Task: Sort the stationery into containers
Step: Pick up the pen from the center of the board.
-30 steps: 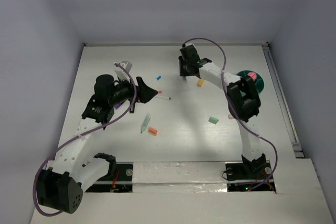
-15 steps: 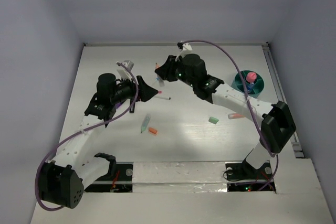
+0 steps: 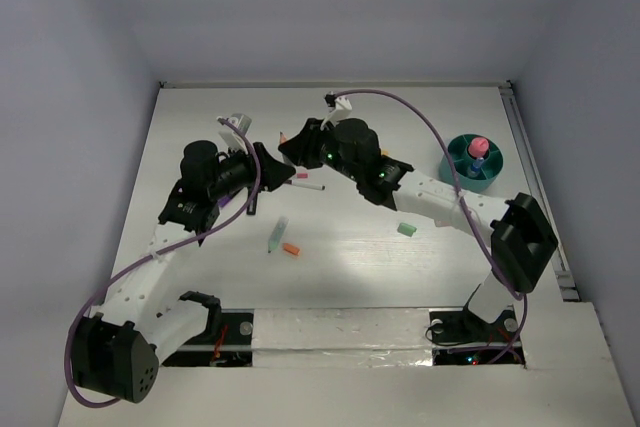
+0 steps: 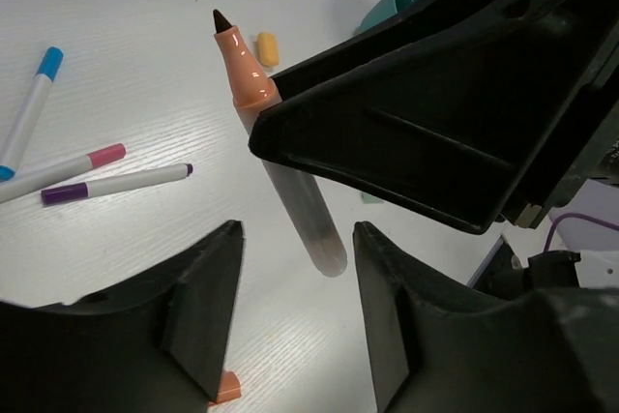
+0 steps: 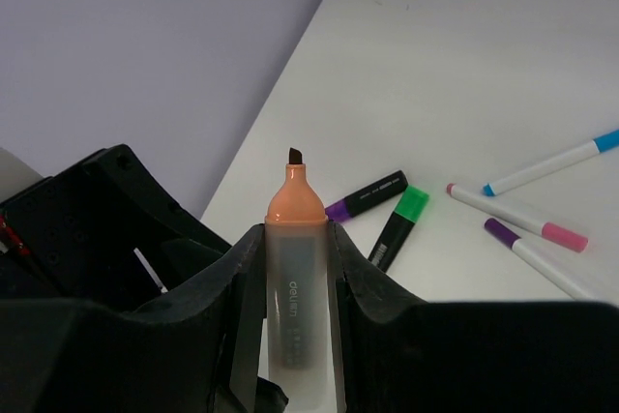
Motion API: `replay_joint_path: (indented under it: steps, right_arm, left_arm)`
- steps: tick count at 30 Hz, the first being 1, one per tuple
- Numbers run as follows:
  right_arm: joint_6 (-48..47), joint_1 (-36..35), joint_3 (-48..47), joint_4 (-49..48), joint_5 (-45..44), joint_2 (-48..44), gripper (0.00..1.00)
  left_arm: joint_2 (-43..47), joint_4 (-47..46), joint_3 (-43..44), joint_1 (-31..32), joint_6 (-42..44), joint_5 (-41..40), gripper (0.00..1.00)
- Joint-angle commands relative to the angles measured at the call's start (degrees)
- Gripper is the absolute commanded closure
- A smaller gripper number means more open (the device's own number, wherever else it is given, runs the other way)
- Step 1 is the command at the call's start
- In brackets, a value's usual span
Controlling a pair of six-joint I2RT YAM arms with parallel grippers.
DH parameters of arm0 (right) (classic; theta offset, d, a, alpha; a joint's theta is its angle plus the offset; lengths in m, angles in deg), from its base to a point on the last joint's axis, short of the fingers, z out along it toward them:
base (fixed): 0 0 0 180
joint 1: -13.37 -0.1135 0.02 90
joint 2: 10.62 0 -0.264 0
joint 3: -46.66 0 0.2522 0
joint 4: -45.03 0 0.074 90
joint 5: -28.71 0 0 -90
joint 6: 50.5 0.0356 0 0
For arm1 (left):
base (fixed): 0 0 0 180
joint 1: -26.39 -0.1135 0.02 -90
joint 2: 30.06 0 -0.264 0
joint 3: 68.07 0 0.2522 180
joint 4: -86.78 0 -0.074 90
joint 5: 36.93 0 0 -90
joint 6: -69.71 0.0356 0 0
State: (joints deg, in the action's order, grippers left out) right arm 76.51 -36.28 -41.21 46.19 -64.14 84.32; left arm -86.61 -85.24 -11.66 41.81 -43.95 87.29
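Pinching an uncapped orange-nosed marker (image 5: 295,202) in the right end effector (image 5: 293,244), with fingers pressed on either side of its cloudy barrel and the dark chisel tip pointing up in the right wrist frame. Holding it above the worktop (image 3: 350,267) at upper centre of the overhead frame, nose to nose with the left end effector (image 3: 272,169).

Seen from the left wrist: left fingers (image 4: 198,311) spread apart low in the frame, with the barrel's rounded end between them and a gap on each side. Seemingly not touching it, though hard to judge from that angle.

Lying close together on the worktop at the left of that frame: a blue-capped marker (image 4: 29,108), a pink-capped marker (image 4: 68,169) and a purple-capped marker (image 4: 116,184). Resting near the top centre, beyond the chisel tip: a small yellow-orange eraser (image 4: 267,48).

Showing at centre of the right wrist frame: a dark marker with a purple cap (image 5: 372,195), just beside a green-capped one (image 5: 397,229).

Sitting at the right of the overhead frame, well apart from both end effectors: the round teal holder (image 3: 455,169), with a pink-topped piece (image 3: 478,145) standing inside. Scattered lower down, around mid-frame: a green eraser (image 3: 406,230), an orange eraser (image 3: 291,249) and, just beside that, a pale green pen (image 3: 277,235).
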Motion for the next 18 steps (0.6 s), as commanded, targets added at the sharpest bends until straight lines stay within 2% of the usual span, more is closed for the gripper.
replay_joint_path:
  steps: [1, 11, 14, 16, 17, 18]
  right_arm:
    - [1.3, -1.3, 0.5, -6.8, -1.3, -0.5, 1.00]
    - [6.4, -3.5, 0.6, -9.4, 2.1, 0.4, 1.00]
    - [7.0, -4.1, 1.3, -9.6, 2.3, 0.8, 1.00]
    - [7.5, -4.1, 2.4, -10.6, 2.2, 0.5, 1.00]
    - [7.5, -4.1, 3.3, -10.6, 2.0, 0.0, 1.00]
    - [7.5, -4.1, 3.7, -10.6, 1.7, -0.4, 1.00]
  left_arm:
    - [0.5, -2.7, -0.6, 0.2, -0.1, 0.1, 0.56]
    - [1.1, -2.2, -0.4, 0.2, 0.0, -1.5, 0.58]
    - [3.1, -1.5, -0.6, 0.2, 0.6, -3.8, 0.67]
    - [3.8, -1.0, -0.5, 0.2, 0.9, -4.9, 0.77]
    - [4.4, -0.8, -0.5, 0.2, 1.1, -6.0, 0.83]
    - [4.7, -0.4, -0.4, 0.2, 1.1, -6.4, 0.98]
